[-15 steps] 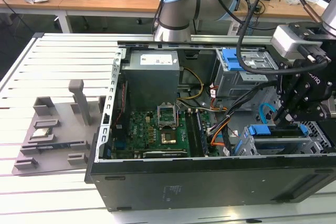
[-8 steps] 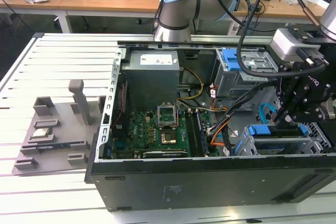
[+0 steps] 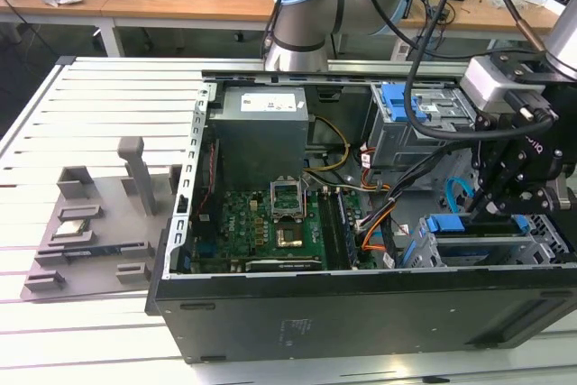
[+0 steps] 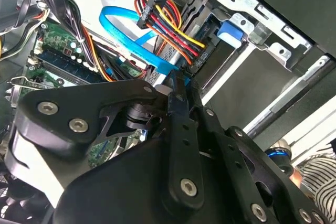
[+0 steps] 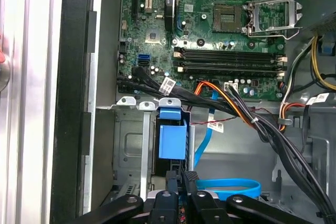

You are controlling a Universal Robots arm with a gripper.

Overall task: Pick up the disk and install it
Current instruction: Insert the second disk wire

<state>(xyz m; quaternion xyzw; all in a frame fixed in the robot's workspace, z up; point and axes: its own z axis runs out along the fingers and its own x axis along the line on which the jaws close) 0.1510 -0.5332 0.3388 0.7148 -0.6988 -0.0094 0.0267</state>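
Note:
In the first wrist view the disk (image 5: 172,141) stands edge-on in the grey metal drive cage (image 5: 128,150), showing its blue plastic frame inside a dark slot. My gripper (image 5: 182,178) sits right at the disk's near edge, black fingers pinched close together on it. The second wrist view shows the same narrow pinch of the gripper (image 4: 184,90) beside a cage with a blue latch (image 4: 231,30). In the exterior view the gripper (image 3: 501,209) hangs over the drive cage (image 3: 469,250) at the case's corner on the exterior view's right.
The open computer case (image 3: 361,313) holds a green motherboard (image 5: 210,30), a grey power supply (image 3: 261,132) and a second drive cage (image 3: 419,119). A black and orange cable bundle (image 5: 252,124) and a blue flat cable (image 5: 231,186) run close by the gripper. A grey fixture (image 3: 90,223) lies outside the case.

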